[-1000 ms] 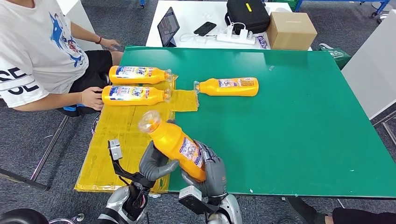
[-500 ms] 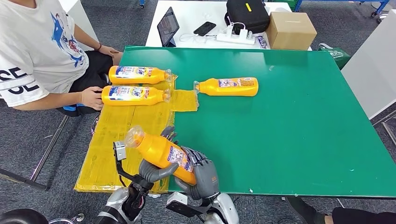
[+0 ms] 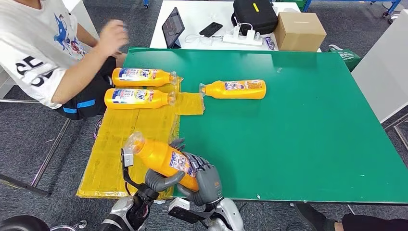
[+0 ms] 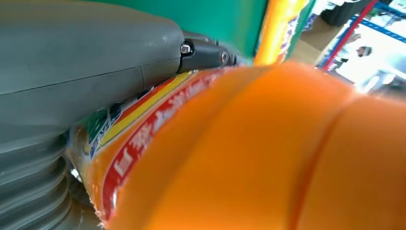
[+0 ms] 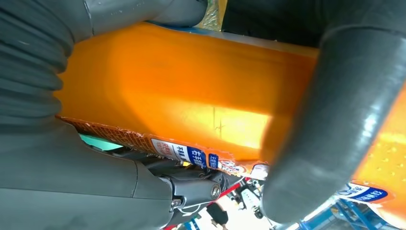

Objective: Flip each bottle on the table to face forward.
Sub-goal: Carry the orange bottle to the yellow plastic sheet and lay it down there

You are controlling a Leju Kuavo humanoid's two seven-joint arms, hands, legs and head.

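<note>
gripping one orange bottle (image 3: 166, 159) between them, the left robot hand (image 3: 161, 179) and the right robot hand (image 3: 204, 179) hold it at the near edge of the green table (image 3: 298, 130). the left robot hand's thick grey thumb curls under the bottle's middle, and the right robot hand wraps its dark fingers (image 3: 202, 164) around the base end. the bottle is off the surface, tilted, with its clear cap raised and pointing away to the robot's left, above a yellow sheet (image 3: 120, 139) that hangs over the table's left side. in the right wrist view a grey thumb (image 5: 330, 120) presses across the orange body (image 5: 182, 96); in the left wrist view the orange bottle body (image 4: 268, 158) sits tight against the hand's ribbed cover (image 4: 33, 191).

farther back, two more orange bottles (image 3: 143, 77) (image 3: 139, 98) lie side by side on the yellow sheet, labels up, caps toward the table's middle. a fourth bottle (image 3: 234, 89) lies alone on the green surface, cap pointing toward those two.

a person in a white t-shirt (image 3: 43, 53) sits at the far left with one hand (image 3: 113, 36) raised.
</note>
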